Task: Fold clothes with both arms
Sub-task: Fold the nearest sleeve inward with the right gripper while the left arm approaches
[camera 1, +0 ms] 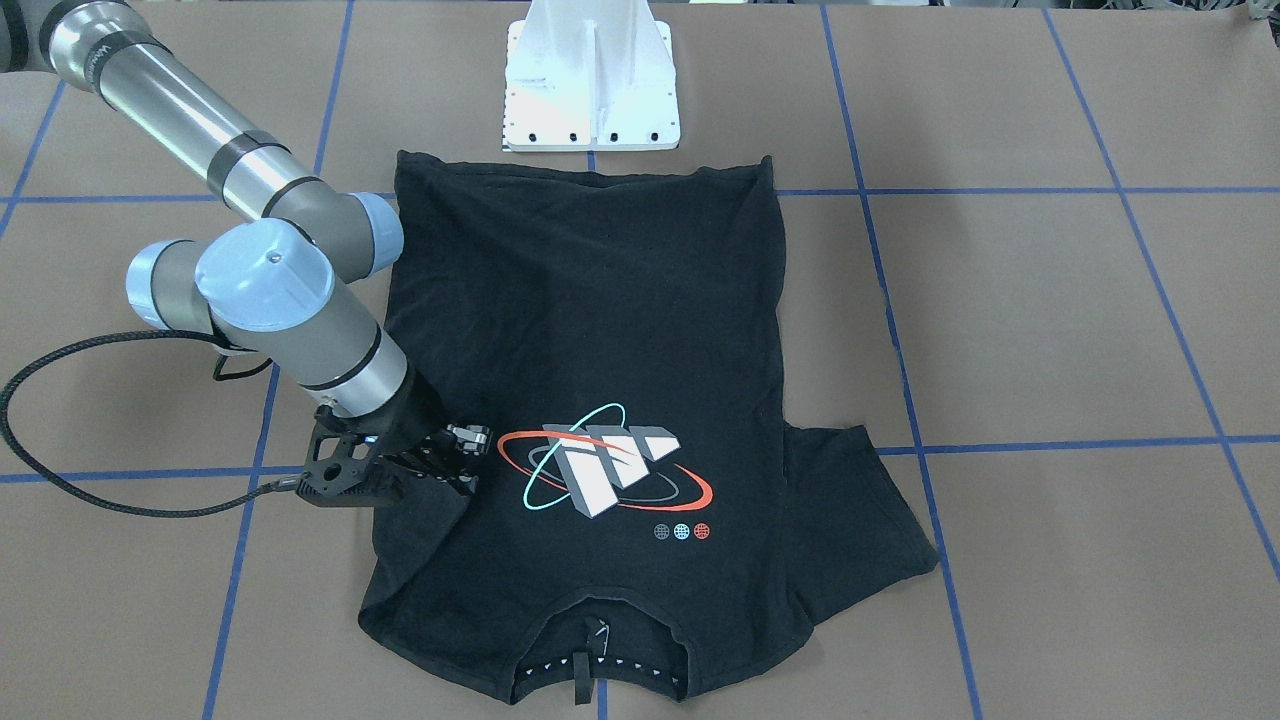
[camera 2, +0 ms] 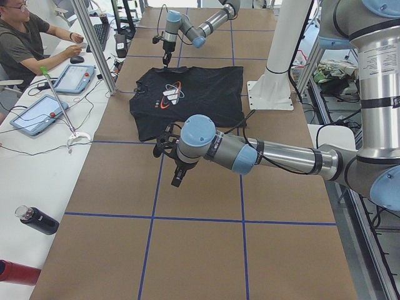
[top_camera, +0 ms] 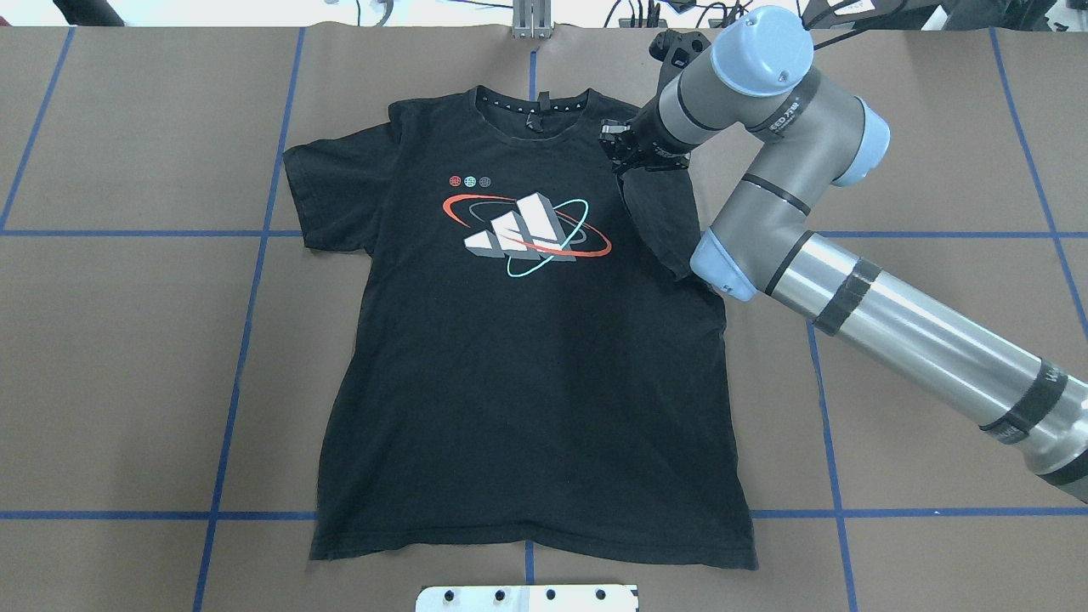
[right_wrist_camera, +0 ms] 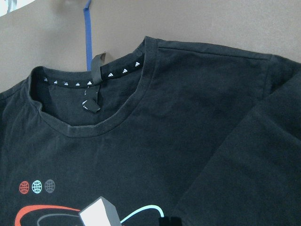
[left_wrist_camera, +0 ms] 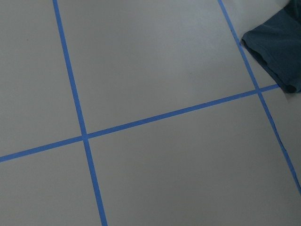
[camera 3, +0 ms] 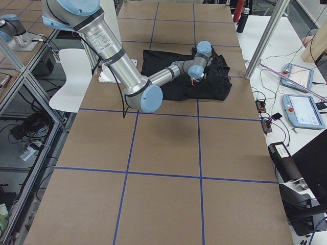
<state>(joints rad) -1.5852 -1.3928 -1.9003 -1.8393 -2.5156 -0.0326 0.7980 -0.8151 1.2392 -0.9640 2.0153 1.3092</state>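
My right end effector [top_camera: 620, 155] seems to pinch the T-shirt [top_camera: 527, 382] sleeve; I should lay it flat inward, keeping the crease straight.

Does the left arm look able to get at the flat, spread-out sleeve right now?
Likely yes: that sleeve lies uncovered on the left arm's side, and the right gripper sits at the opposite shoulder.

Bright, even light, soft shadows

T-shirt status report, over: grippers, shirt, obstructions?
Left gripper over bare table, clear of T-shirt, jaws unreadable. Right gripper down at the right sleeve, jaws closed. T-shirt flat, graphic up, right sleeve folded inward. No obstruction seen.
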